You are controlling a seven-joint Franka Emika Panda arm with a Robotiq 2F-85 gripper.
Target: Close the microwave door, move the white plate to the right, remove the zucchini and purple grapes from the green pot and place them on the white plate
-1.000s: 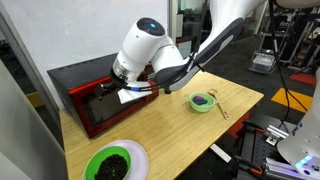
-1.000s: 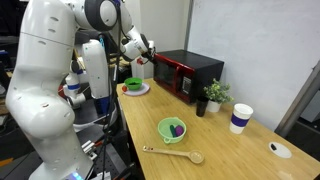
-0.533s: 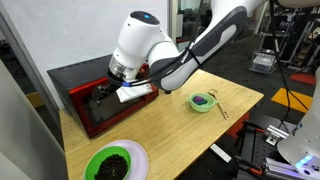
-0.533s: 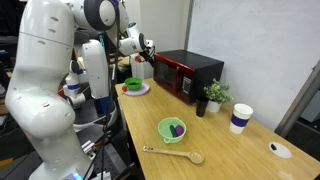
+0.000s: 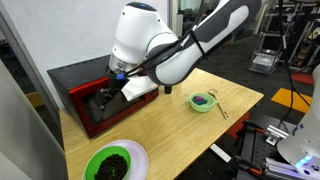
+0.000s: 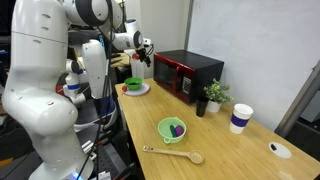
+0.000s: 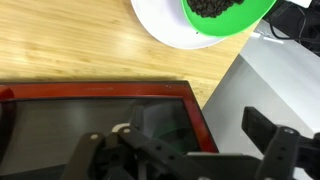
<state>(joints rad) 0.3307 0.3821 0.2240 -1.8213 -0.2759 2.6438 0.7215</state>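
Gripper (image 7: 182,150) hangs wide open with nothing in its grasp, its 2 fingers (image 7: 88,152) spread along the bottom edge of the wrist view. It sits directly in front of the microwave door (image 7: 90,110), whose red frame and dark glass fill the lower half of that view. Whether the door is fully shut cannot be told.

In an exterior view the gripper (image 5: 106,94) is at the left of the frame, against the red microwave. The white plate (image 7: 160,28) lies on the table (image 5: 170,130) at the top of the wrist view, carrying a bright green bowl (image 7: 225,12) of dark contents.

The green pot (image 5: 195,104) stands well apart at center right, with the purple grapes (image 5: 204,99) inside. The zucchini is in the pot too. A wooden spoon (image 6: 175,155) lies near the pot.
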